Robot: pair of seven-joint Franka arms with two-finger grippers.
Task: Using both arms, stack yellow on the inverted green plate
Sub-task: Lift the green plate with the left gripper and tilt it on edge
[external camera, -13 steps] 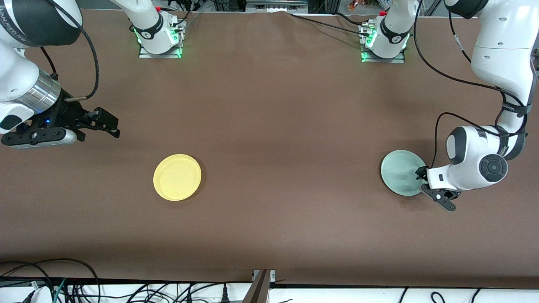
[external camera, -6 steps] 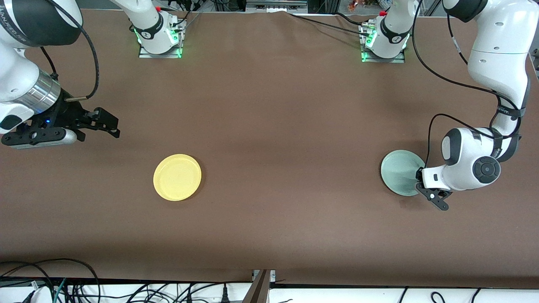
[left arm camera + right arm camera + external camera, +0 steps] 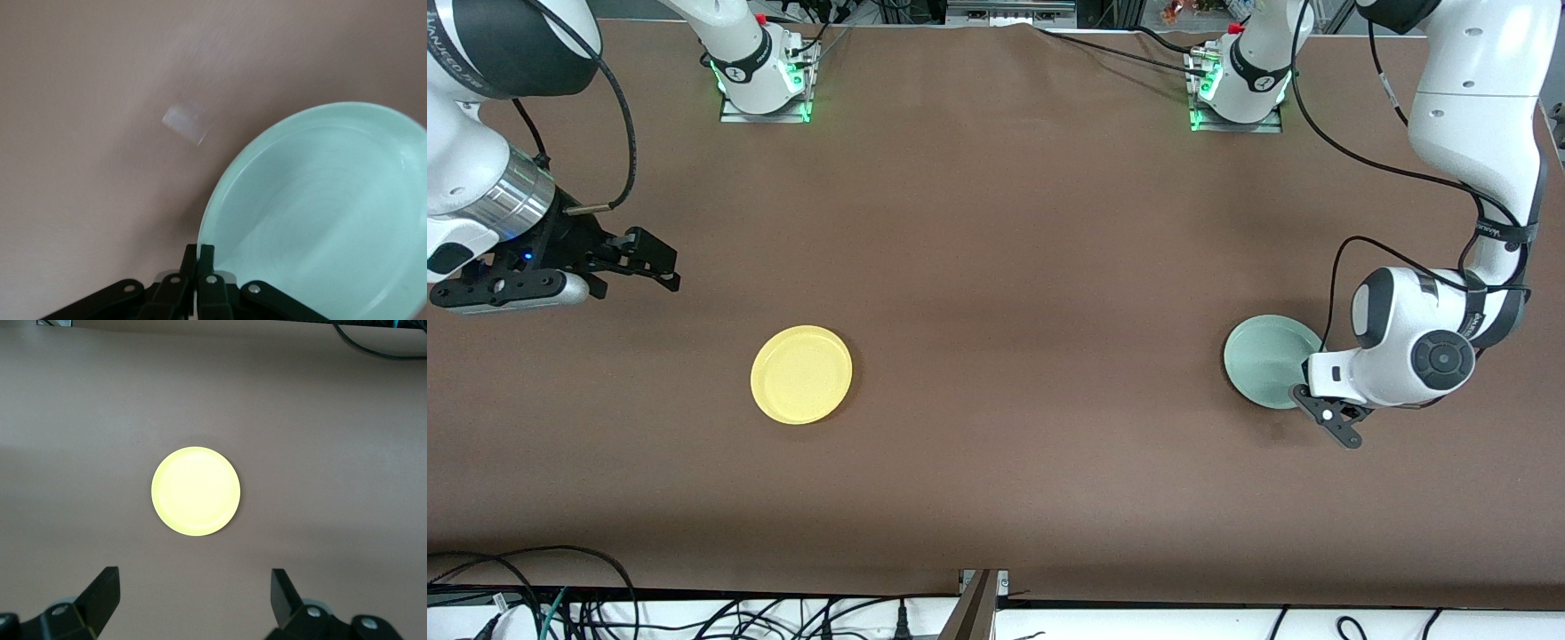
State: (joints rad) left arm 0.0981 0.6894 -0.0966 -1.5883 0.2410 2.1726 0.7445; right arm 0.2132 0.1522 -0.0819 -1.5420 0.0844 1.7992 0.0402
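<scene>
The pale green plate [image 3: 1263, 360] lies toward the left arm's end of the table. My left gripper [image 3: 1303, 384] is shut on its rim at the edge closest to that end. In the left wrist view the fingers [image 3: 215, 257] pinch the rim and the green plate [image 3: 320, 213] stands tilted, its hollow side facing the camera. The yellow plate [image 3: 801, 374] lies flat, rim up, toward the right arm's end. My right gripper [image 3: 660, 268] is open and empty, up in the air over bare table beside the yellow plate. The right wrist view shows the gripper [image 3: 193, 580] and the yellow plate [image 3: 195, 491].
The brown table cover [image 3: 1014, 267] is bare between the two plates. The arm bases [image 3: 763, 80] stand along the table's edge farthest from the front camera. Loose cables [image 3: 534, 604] lie off the table's nearest edge.
My left arm has shifted toward the middle of the table, and the green plate in its gripper has moved a little with it. The right arm and yellow plate have not moved.
</scene>
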